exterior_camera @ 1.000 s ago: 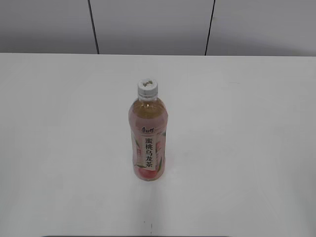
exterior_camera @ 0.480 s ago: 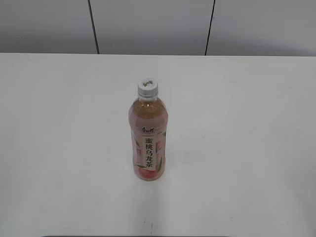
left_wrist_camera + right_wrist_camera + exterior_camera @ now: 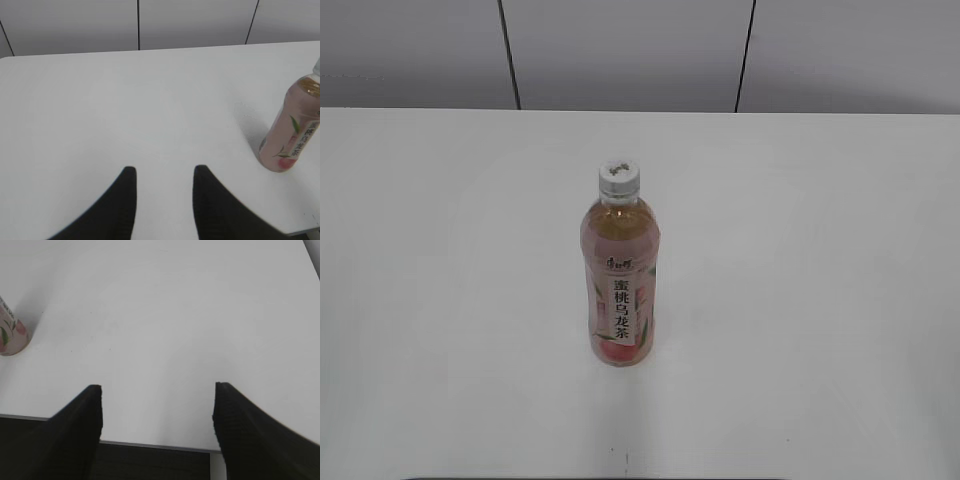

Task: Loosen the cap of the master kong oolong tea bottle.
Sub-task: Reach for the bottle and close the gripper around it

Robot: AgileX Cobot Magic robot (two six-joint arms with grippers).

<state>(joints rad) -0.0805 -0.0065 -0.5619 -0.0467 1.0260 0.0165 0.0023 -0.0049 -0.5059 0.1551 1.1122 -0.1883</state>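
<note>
White ribbed cap (image 3: 619, 177) seated on the master kong oolong tea bottle (image 3: 619, 280), upright near the middle of the white table (image 3: 820, 300), label with dark Chinese characters facing the exterior camera. Left gripper (image 3: 164, 172) spread apart above bare tabletop, holding nothing, bottle well off to its right. Right gripper (image 3: 157, 390) splayed wide near the table's front edge, also empty, only the bottle's base visible at far left.
</note>
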